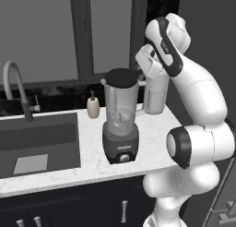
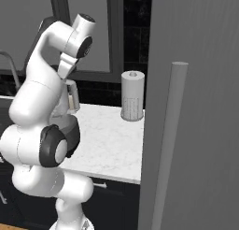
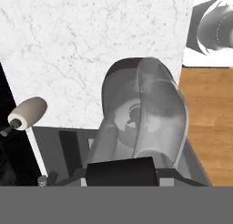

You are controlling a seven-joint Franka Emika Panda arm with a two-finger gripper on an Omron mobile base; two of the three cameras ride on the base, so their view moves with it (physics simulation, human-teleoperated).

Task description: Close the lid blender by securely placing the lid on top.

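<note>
Lid (image 1: pixel 122 77) atop blender (image 1: pixel 120 124), near counter edge.

I see a black lid (image 1: pixel 121 76) on a blender (image 1: pixel 120 124) with a clear, grey-tinted jar and dark grey base. Under it the counter (image 1: pixel 152 138) is white marble with faint grey veins. Beyond the gripper stands a beige soap bottle (image 1: pixel 93 106); beside it, a white paper-towel roll (image 2: pixel 132 96). The sink (image 1: pixel 39 143) is dark grey, and the floor (image 3: pixel 209 127) below the gripper is orange-brown wood.
</note>
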